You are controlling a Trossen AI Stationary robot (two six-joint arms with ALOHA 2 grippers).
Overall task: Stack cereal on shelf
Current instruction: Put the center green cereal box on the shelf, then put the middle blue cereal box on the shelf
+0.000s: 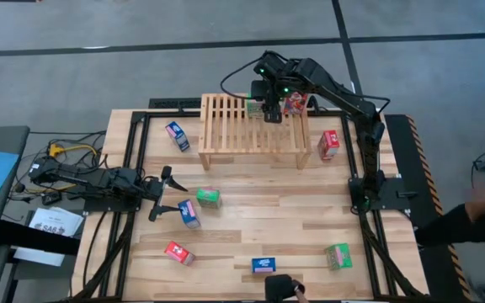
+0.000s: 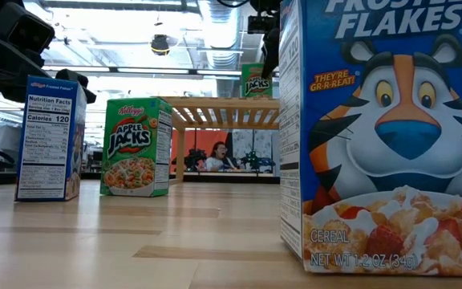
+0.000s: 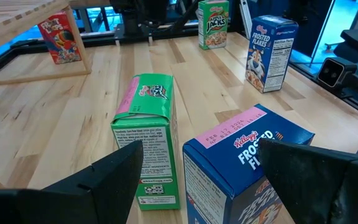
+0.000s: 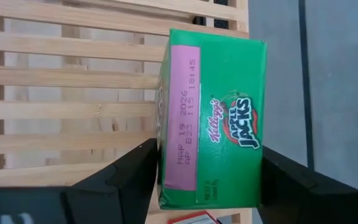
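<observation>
2 cereal boxes [image 1: 254, 107] on shelf [image 1: 226, 128] far edge, 7 others scattered on table [image 1: 251, 231]

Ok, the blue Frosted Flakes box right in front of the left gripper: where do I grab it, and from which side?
Take the blue box by its upper part, pads on its two broad faces, coming in level from the left arm's side. It stands upright but is turned corner-on to the open left gripper, so square the wrist first. The green box stands close beside it, so one finger probably has to slip into that gap.
</observation>
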